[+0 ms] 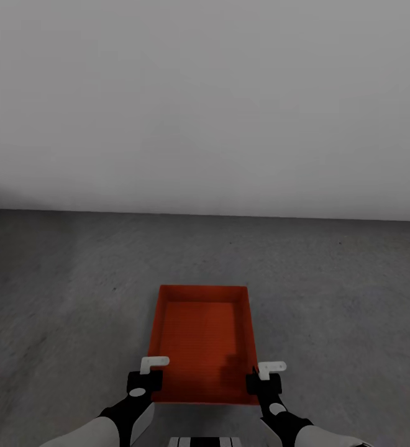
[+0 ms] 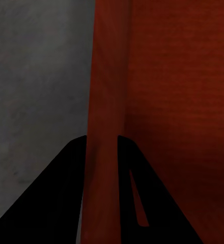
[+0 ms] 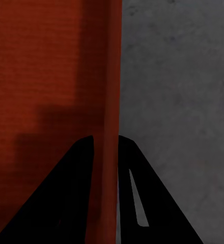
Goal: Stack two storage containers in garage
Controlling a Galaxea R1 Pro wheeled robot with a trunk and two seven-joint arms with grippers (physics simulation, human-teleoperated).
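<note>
Head view: the left gripper [image 1: 145, 380] sat on the left wall of the storage container [image 1: 203, 338], near its closest corner. The container lay centred over the dark grey floor [image 1: 62, 298], short of the plain grey wall [image 1: 205, 105]. The right gripper [image 1: 264, 380] sat on the right wall. The wrist views added the detail: the left gripper [image 2: 101, 152] had its fingers narrow, one each side of the thin wall [image 2: 107, 101]; the right gripper [image 3: 106, 150] pinched its wall [image 3: 112, 76] likewise, with floor beyond.
</note>
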